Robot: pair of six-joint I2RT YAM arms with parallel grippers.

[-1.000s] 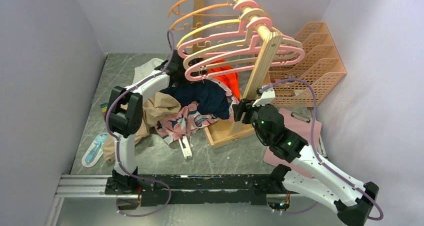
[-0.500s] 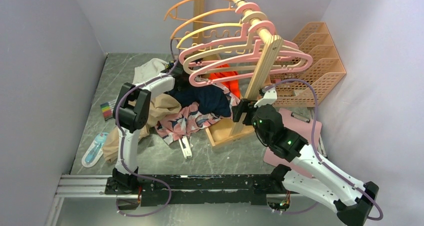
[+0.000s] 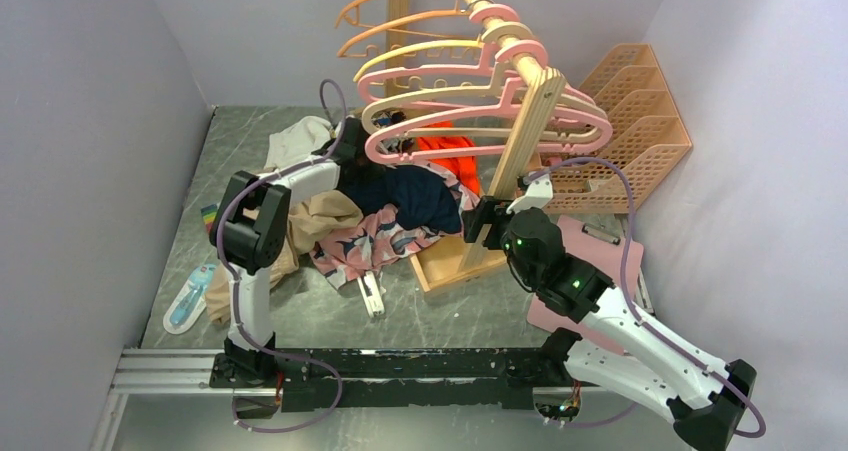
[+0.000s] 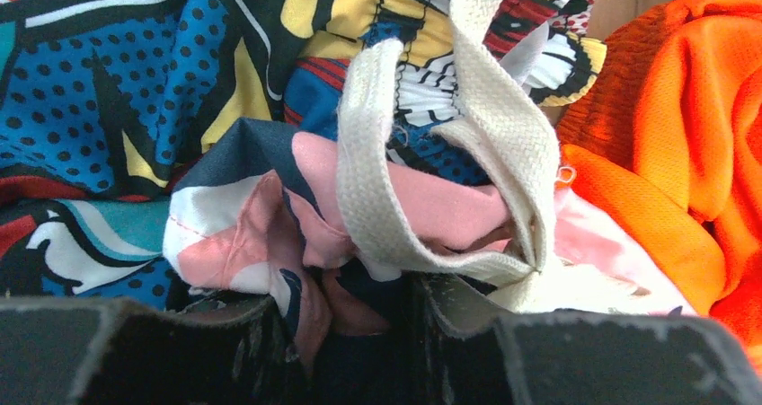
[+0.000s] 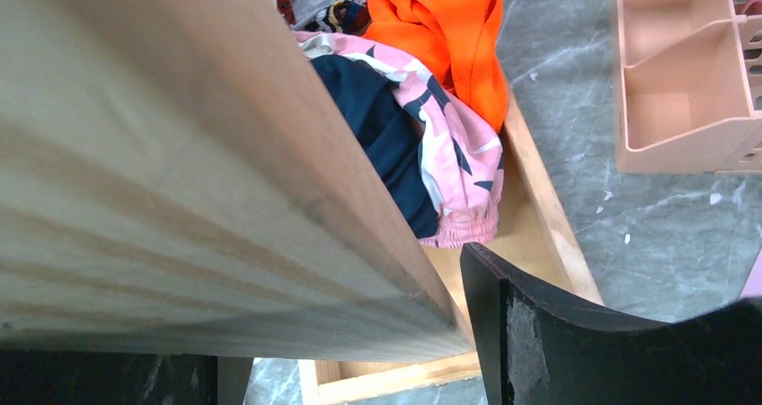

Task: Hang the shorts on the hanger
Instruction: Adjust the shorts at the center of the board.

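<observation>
1. While looking into the wooden tray (image 5: 548, 216), found the shorts (image 5: 449, 162) heaped against a navy garment (image 5: 377, 127) and an orange garment (image 5: 440, 28).
2. Saw a peach organizer (image 5: 674, 73) standing apart on the worktop (image 5: 575, 109).
3. Noted pink cloth, navy-and-white print, gathered edge.
4. Caught the left gripper (image 4: 346, 333) narrowed on a pink fold of the shorts.
5. Found the right gripper (image 5: 332, 360) wide astride the wooden post (image 5: 180, 154); could not tell whether clamped.
6. Spotted the hanger (image 3: 378, 149) on the rail above.

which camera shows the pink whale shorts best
The top external view: the shorts show most fully there, lying in the clothes pile next to a navy garment. The left wrist view shows only a bunched fold of them up close; the right wrist view shows only one gathered edge.
</observation>
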